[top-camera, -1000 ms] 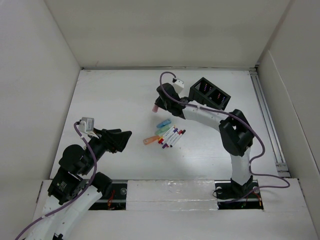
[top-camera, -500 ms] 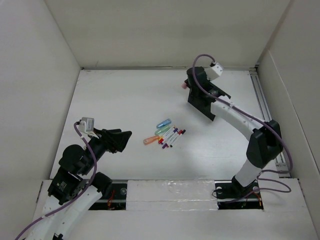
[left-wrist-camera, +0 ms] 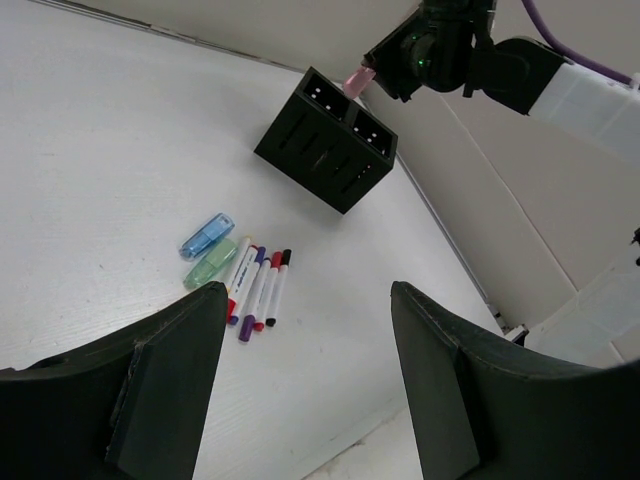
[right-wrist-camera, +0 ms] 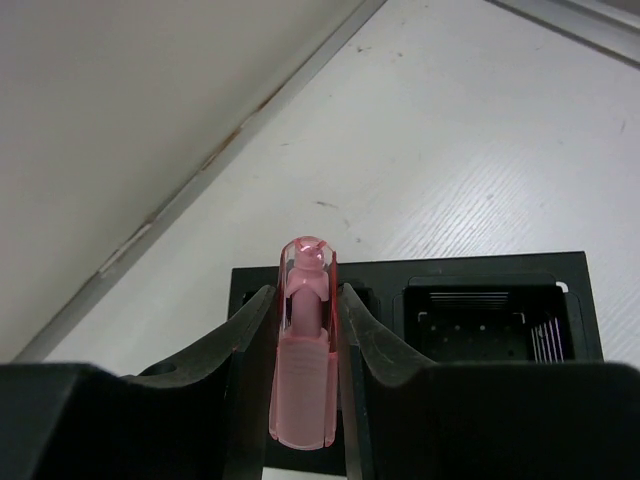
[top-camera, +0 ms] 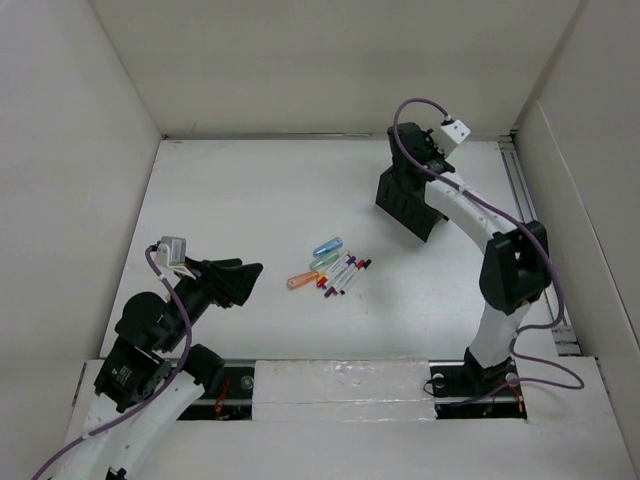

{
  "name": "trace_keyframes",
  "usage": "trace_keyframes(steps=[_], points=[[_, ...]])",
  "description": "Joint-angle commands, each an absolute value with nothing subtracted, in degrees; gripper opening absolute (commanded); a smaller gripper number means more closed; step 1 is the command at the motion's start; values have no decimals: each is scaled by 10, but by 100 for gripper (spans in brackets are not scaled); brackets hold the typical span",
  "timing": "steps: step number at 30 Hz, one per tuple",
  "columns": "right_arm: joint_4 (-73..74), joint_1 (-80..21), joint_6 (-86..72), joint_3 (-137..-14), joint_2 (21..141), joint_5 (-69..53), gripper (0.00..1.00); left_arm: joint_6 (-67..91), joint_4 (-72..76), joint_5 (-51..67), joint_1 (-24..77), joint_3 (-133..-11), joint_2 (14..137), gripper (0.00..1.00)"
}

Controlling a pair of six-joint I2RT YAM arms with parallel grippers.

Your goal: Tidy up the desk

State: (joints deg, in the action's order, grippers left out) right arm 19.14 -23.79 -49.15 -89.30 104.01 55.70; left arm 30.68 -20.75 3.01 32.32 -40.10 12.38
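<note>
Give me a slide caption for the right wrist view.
Right claw grips a translucent pink highlighter over the black two-compartment organizer box.

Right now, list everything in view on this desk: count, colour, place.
desk: one, white, walled by white panels
metal rail: one, silver, along the desk's right side
organizer: one, black, two compartments, far right
blue highlighter: one, mid-desk
green highlighter: one, beside the blue
orange highlighter: one, nearest the left arm
thin markers: several, purple and red caps, beside the green
pink highlighter: one, held above the organizer
left fingers: two, black, open
right fingers: two, black, shut on the pink highlighter
</note>
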Motion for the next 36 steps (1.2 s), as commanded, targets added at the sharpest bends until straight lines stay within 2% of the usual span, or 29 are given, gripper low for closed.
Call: trace_keyframes(steps=[1, 13, 16, 20, 21, 22, 30, 33, 34, 35, 36], points=[[223, -240, -464, -940, 1067, 613, 12, 305, -178, 39, 326, -398, 117, 63], [236, -250, -457, -969, 1120, 620, 19, 306, -178, 40, 326, -398, 120, 63], [223, -256, -454, -961, 1117, 621, 24, 306, -179, 40, 326, -398, 121, 63], [216, -268, -449, -958, 1117, 627, 38, 306, -179, 40, 326, -398, 121, 63], [213, -274, -446, -958, 1117, 628, 39, 306, -178, 40, 326, -398, 119, 63], [208, -274, -440, -957, 1116, 628, 46, 306, -179, 40, 326, -398, 120, 63], [201, -296, -438, -952, 1093, 626, 53, 306, -179, 40, 326, -398, 119, 63], [196, -329, -447, -933, 1061, 598, 31, 306, -179, 40, 326, -398, 118, 63], [190, -339, -446, -921, 1048, 584, 12, 306, -178, 38, 326, -398, 118, 63], [172, -375, -454, -877, 1025, 548, 3, 306, -179, 39, 326, -398, 117, 63], [162, -375, -454, -876, 1013, 548, 3, 306, -179, 40, 326, -398, 117, 63]])
